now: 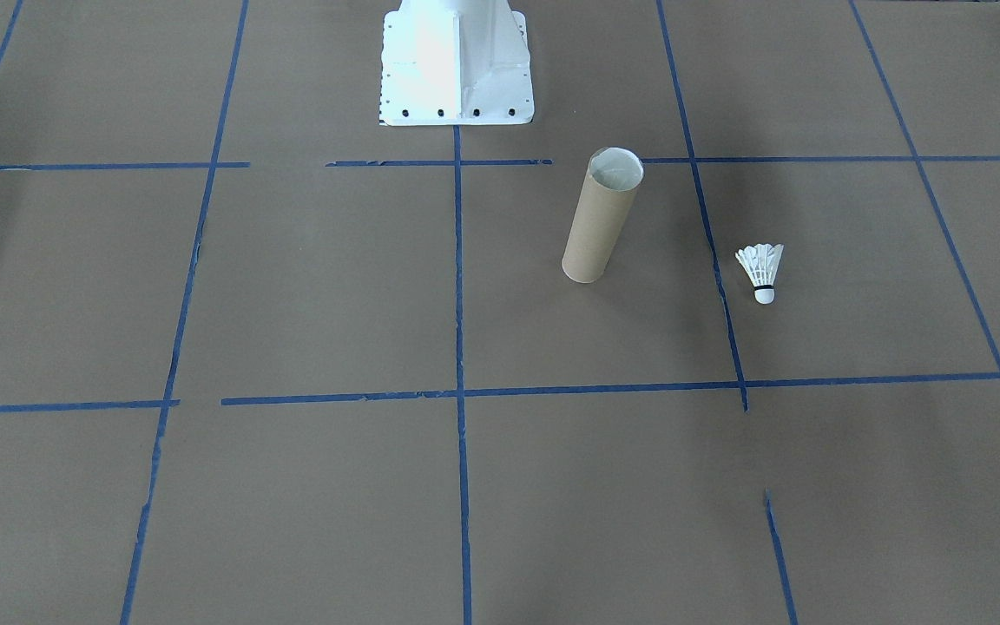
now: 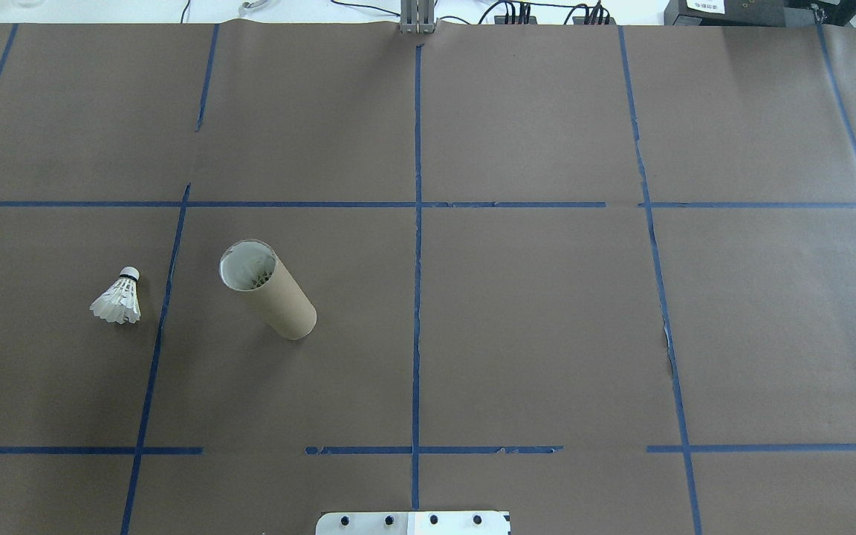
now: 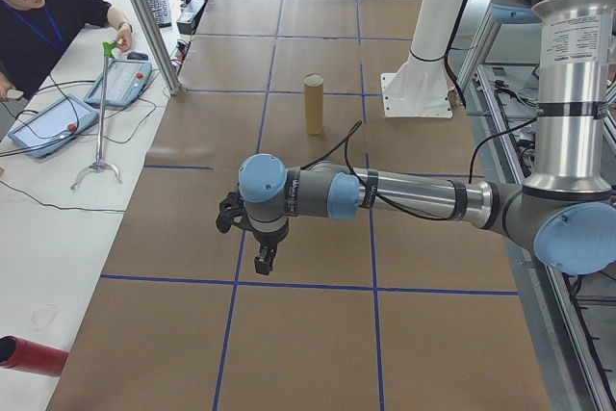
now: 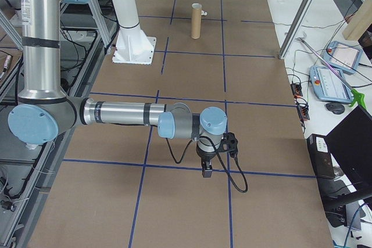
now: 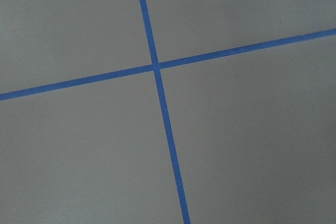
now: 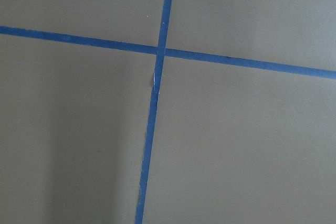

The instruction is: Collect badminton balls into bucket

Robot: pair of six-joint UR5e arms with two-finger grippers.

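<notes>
A white feather shuttlecock, the badminton ball [image 1: 761, 271] [image 2: 119, 297], lies on the brown paper on my left side, cork tip pointing away from my base. The bucket [image 1: 600, 217] [image 2: 268, 290] [image 3: 313, 103] [image 4: 196, 21], a tall brown cardboard tube, stands upright beside it with its open top showing a pale inside. My left gripper [image 3: 262, 262] hangs over the table's left end, far from both. My right gripper [image 4: 206, 171] hangs over the right end. I cannot tell whether either is open or shut. Both wrist views show only paper and blue tape.
The white metal arm base [image 1: 457, 65] [image 2: 413, 522] stands at the table's middle edge. A person [image 3: 43, 16] sits at a side bench with tablets [image 3: 53, 127] and cables. A red tube [image 3: 29, 355] lies on that bench. More devices [image 4: 340, 82] sit at the other end.
</notes>
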